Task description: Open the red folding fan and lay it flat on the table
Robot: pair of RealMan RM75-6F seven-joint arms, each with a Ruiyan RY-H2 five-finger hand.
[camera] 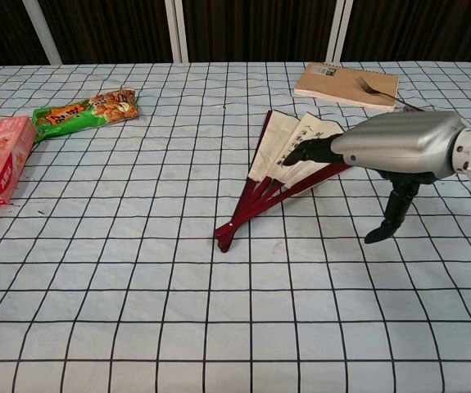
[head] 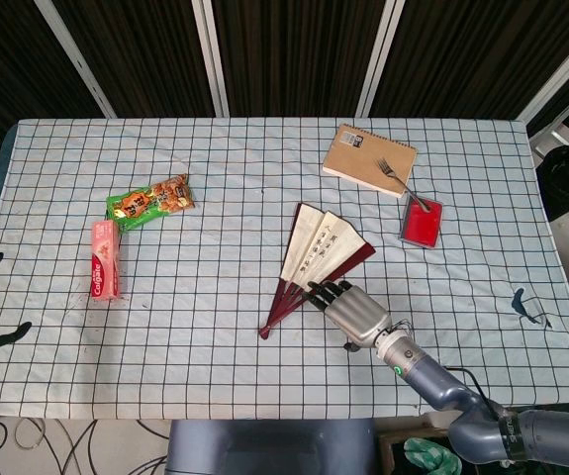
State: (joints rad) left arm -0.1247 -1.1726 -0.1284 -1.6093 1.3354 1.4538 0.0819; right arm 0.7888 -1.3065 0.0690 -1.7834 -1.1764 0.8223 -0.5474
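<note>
The red folding fan (head: 312,259) lies flat near the middle of the counter (head: 215,376), partly spread, cream leaf showing, its pivot toward the near edge.

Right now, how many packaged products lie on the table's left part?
2: a green snack packet and, just nearer the robot, a pink Colgate toothpaste box. Nothing seems hidden.

Bright, even light is falling from above on the desk (head: 264,376), and both pictures are looking sharp. The right hand (camera: 399,147) is shining and throwing only a soft, faint shadow.
</note>
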